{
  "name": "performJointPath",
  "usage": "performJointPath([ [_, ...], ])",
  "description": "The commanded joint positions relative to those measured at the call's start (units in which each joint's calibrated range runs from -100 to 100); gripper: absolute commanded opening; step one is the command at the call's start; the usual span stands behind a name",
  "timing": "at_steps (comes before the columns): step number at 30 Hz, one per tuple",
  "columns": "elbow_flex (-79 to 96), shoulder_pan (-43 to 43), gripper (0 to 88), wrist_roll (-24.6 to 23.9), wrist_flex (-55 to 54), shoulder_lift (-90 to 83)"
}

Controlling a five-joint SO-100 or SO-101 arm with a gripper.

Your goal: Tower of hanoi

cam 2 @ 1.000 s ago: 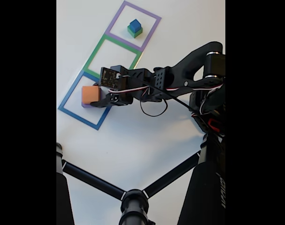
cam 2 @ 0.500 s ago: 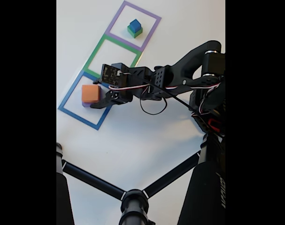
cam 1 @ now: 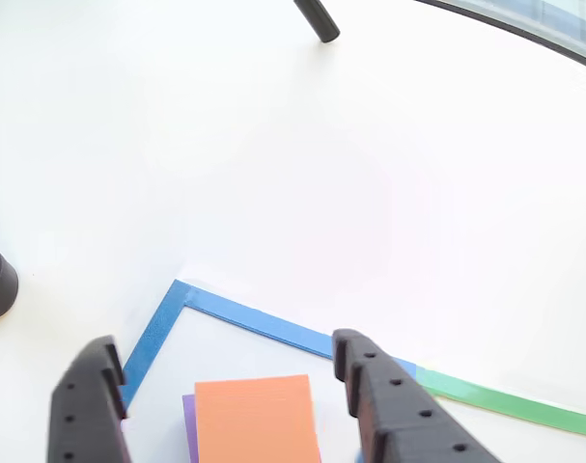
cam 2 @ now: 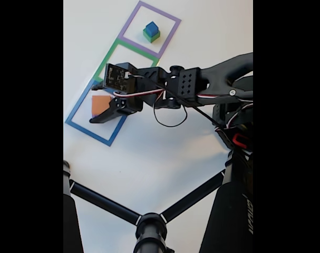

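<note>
Half the orange block (cam 2: 99, 104) hidden under the hand (cam 1: 225, 386), fingers spread wide, purple block (cam 1: 188, 424) barely visible

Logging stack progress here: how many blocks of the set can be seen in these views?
4. The blue cube sits on the green block in the purple outline; the orange block lies on the purple block in the blue outline.

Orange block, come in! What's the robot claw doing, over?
Gripper open, fingers either side of orange block. Orange sits on purple block in blue outline. Nothing blocking.
</note>
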Motion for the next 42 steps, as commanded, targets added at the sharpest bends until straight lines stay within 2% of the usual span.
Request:
performJointPath([
  [1, -6.70, 3.26, 4.9, 0.00, 21.50, -12.00],
  [3, -7.98, 5.37, 0.9, 0.00, 30.25, -16.60],
  [5, -9.52, 8.63, 0.9, 0.00, 40.13, -21.12],
  [9, -11.16, 15.73, 0.9, 0.00, 53.24, -29.12],
  [13, -19.89, 23.11, 0.9, 0.00, 69.28, -33.80],
  [20, -37.52, 36.44, 0.9, 0.00, 88.47, -35.98],
  [25, -43.25, 44.11, 0.9, 0.00, 93.41, -36.79],
  [35, -44.89, 48.90, 0.9, 0.00, 97.45, -38.08],
  [38, -41.89, 50.53, 1.0, 0.00, 96.24, -38.24],
  [42, -32.89, 53.02, 3.2, 0.00, 88.71, -39.37],
])
